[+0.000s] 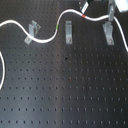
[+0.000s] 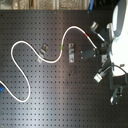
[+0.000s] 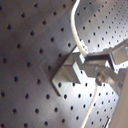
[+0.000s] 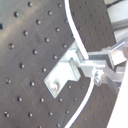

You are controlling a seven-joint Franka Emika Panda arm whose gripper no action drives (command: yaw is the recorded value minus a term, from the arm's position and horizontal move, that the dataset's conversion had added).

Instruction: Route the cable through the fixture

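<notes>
Close to both wrist cameras stands a metal clip (image 4: 62, 75), bolted to the black perforated board (image 3: 25, 60), and the white cable (image 3: 76, 37) runs right along its upper edge and on past the gripper's fingers (image 3: 107, 59). Whether the jaws are apart or pinched on the cord I cannot tell.

In the first exterior view the cable (image 1: 47, 39) snakes across the board: it passes in front of the left clip (image 1: 33, 31), dips, climbs to its green band (image 1: 59, 24), arcs over the middle clip (image 1: 68, 33), and reaches its red band (image 1: 83, 16) just below the gripper (image 1: 86, 6). The right clip (image 1: 108, 32) stands beside that stretch.

In the second exterior view the arm (image 2: 116, 45) hangs over that view's right side, and the cable's far end curls toward the second exterior view's lower left.
</notes>
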